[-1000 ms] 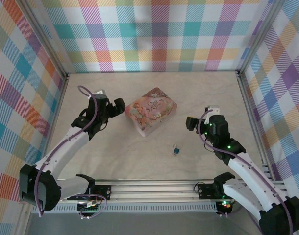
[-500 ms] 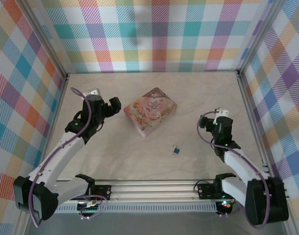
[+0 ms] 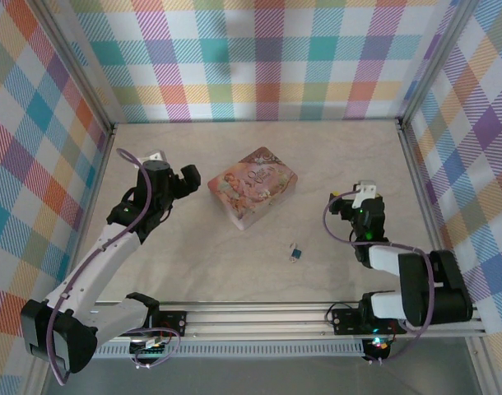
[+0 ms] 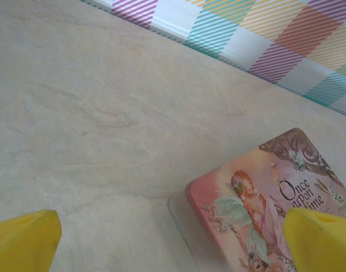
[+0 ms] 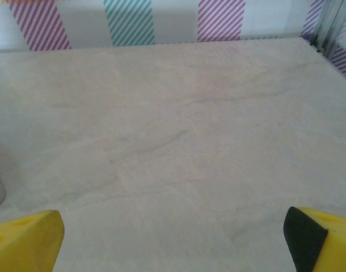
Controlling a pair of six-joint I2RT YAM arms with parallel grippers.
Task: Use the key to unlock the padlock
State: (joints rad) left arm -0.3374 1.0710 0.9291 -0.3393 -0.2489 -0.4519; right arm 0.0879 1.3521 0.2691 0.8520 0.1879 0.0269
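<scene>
**Sizing up which arm goes for the lock**

So the tiny blue-bodied, silver-shackled padlock [image 3: 295,252] lies flat on the pale marbled tabletop [image 3: 193,255], toward the near edge and between the two arms. It's apart from the pink illustrated tin box [image 3: 253,187]. Its long axis runs roughly near-to-far, shackle at the far end. The right gripper [image 5: 173,241] looks the closer one, with the lock to its left and a bit nearer the bases. The left gripper [image 4: 172,241] hangs beside the tin, farther off. Both have jaws spread wide, nothing in them. Whether the thin dark metal key lies right by the lock is too small to tell.
</scene>
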